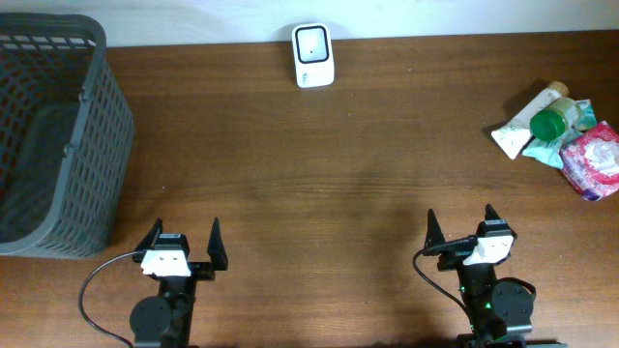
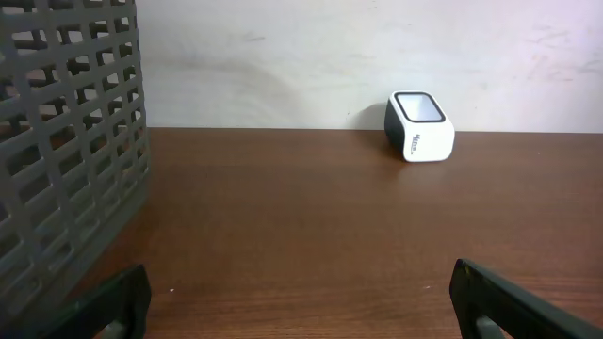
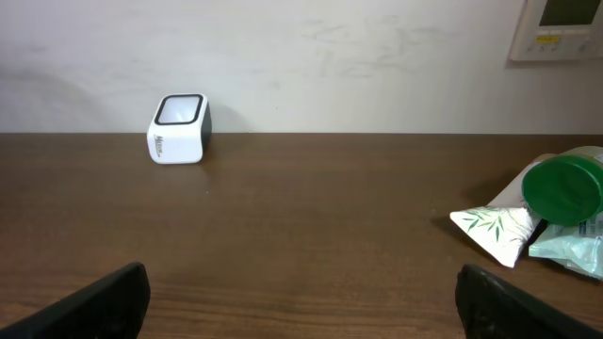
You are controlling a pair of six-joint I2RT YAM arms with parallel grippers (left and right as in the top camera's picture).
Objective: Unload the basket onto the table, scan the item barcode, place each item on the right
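Observation:
A white barcode scanner (image 1: 313, 55) with a dark window stands at the table's far edge, also visible as the scanner (image 2: 420, 126) in the left wrist view and the scanner (image 3: 179, 129) in the right wrist view. The items lie in a pile at the far right: a green-capped bottle (image 1: 551, 118), white and teal packets (image 1: 515, 137) and a pink packet (image 1: 595, 161); the bottle's cap (image 3: 562, 190) shows at the right. My left gripper (image 1: 183, 241) and right gripper (image 1: 460, 223) both stand open near the front edge, nothing between their fingers.
A grey mesh basket (image 1: 50, 135) stands at the left of the table, its wall (image 2: 66, 141) close by the left gripper. A white wall panel (image 3: 556, 28) hangs on the wall behind. Bare brown wood lies between the grippers and the scanner.

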